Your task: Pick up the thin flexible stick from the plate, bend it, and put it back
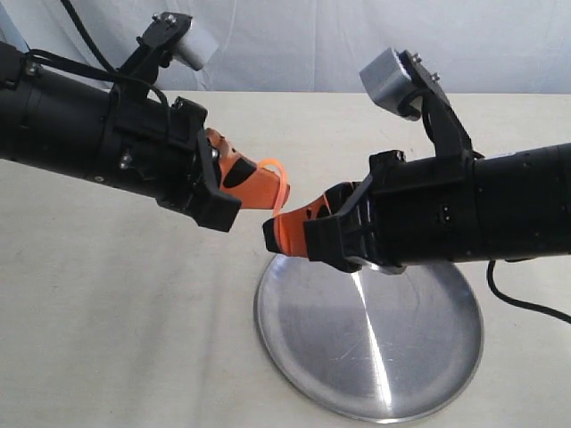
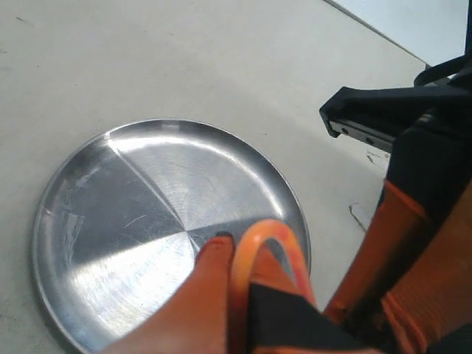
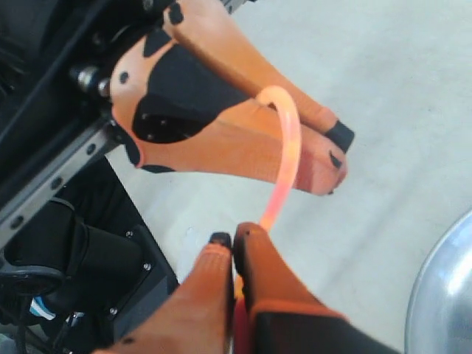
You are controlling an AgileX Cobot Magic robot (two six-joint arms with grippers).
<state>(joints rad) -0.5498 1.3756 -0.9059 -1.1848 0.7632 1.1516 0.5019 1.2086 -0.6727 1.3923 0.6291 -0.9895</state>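
The left gripper (image 1: 266,185) was clenched on one end of the thin flexible stick (image 1: 284,181). The right gripper (image 1: 276,234) was clenched on the other end. The stick arched in a tight loop between the two sets of fingertips (these stood near each other but apart). It was held in the air over the edge of the plate (image 1: 357,357), not touching it. The plate lay on the pale table (image 1: 107,312).

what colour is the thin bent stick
The thin flexible plastic stick is translucent orange; clearest in right wrist view.
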